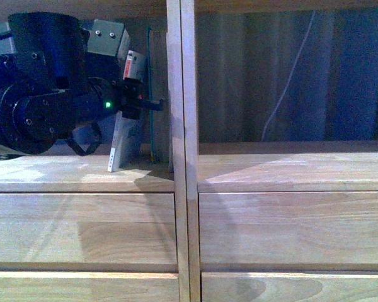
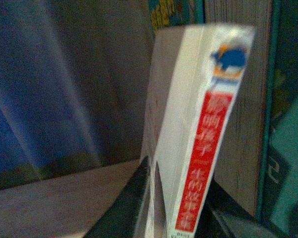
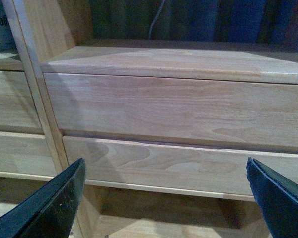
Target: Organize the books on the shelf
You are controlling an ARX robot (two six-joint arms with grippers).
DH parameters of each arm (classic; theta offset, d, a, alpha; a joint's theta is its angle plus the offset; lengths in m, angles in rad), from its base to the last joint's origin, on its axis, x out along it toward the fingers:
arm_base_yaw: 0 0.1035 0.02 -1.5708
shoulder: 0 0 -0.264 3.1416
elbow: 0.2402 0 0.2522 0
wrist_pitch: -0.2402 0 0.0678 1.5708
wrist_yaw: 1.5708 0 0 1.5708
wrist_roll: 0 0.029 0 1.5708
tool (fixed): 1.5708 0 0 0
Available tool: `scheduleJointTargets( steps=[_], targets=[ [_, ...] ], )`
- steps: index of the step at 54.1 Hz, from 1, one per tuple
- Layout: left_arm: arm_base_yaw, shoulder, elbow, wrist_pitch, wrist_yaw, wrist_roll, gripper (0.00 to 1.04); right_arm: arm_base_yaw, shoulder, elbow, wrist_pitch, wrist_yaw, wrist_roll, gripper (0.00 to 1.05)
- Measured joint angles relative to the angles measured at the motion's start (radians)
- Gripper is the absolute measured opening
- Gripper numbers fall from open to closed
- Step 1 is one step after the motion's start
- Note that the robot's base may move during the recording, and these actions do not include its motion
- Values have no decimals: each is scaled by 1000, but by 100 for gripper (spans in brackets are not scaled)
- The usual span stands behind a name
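Note:
In the front view, the thin pale paperback [image 1: 125,143] stands tilted on the left compartment board of the light wood shelf [image 1: 180,189]. My left gripper [image 1: 140,104] is shut on it. The left wrist view shows its red-white spine [image 2: 204,158] clamped in my left gripper [image 2: 176,201], with one black finger [image 2: 134,198] against the cover. Just beyond it the teal book [image 2: 244,114] stands upright. That book shows as a thin teal edge [image 1: 150,94] beside the centre divider. My right gripper [image 3: 164,198] hangs open, holding nothing, in front of the shelf's drawer fronts [image 3: 179,109].
A white cable [image 1: 290,75] hangs behind the right compartment, whose board [image 1: 290,167] holds nothing that I can see. Plain drawer fronts [image 1: 290,229] run below both compartments. A lower board of the shelf shows under them in the right wrist view.

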Motion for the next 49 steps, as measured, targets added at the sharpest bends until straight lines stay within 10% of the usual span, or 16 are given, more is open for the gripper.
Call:
scheduleJointTargets(
  steps=[21, 49],
  targets=[
    [23, -86, -151, -34, 32, -97, 98, 0, 0, 0, 0, 0, 0, 98],
    [106, -724, -742, -39, 285, -277, 97, 0, 0, 0, 0, 0, 0, 98]
  ],
)
